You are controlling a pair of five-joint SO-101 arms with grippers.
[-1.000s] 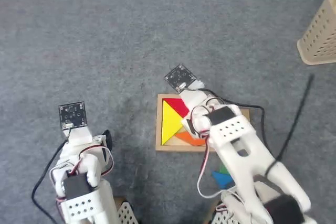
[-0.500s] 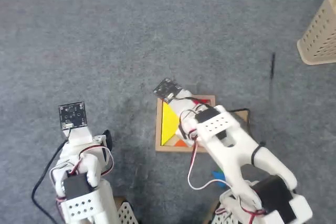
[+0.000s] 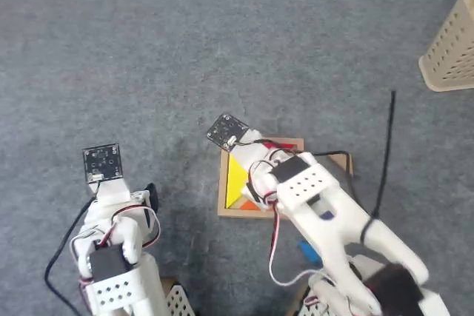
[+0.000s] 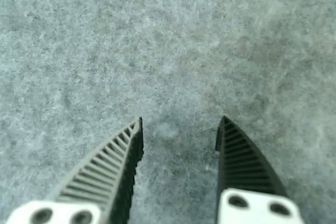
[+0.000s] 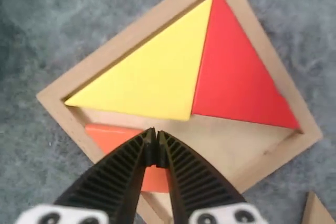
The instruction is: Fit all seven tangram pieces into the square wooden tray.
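While R gripper (image 5: 156, 135) hangs over it, tray: square wooden tray (image 5: 52, 98) holds large yellow triangle (image 5: 152, 77), large red triangle (image 5: 231, 72) and flat orange piece (image 5: 113, 132); rest unfilled.
R gripper: fingers pressed together, nothing held, tips above orange piece.
L gripper (image 4: 181, 120): fingers apart, empty, over grey carpet (image 4: 168, 35).
Handling: I'd guess pcs are light, stiff, slick, thin; pinch across opp. edges or nudge w/ closed tips.

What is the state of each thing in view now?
wooden tray: partly filled
yellow triangle: flat in the tray
red triangle: flat in the tray, against the yellow triangle
orange piece: in the tray, partly hidden
blue piece: outside the tray, on the carpet
left gripper: open, empty
right gripper: shut, over the tray
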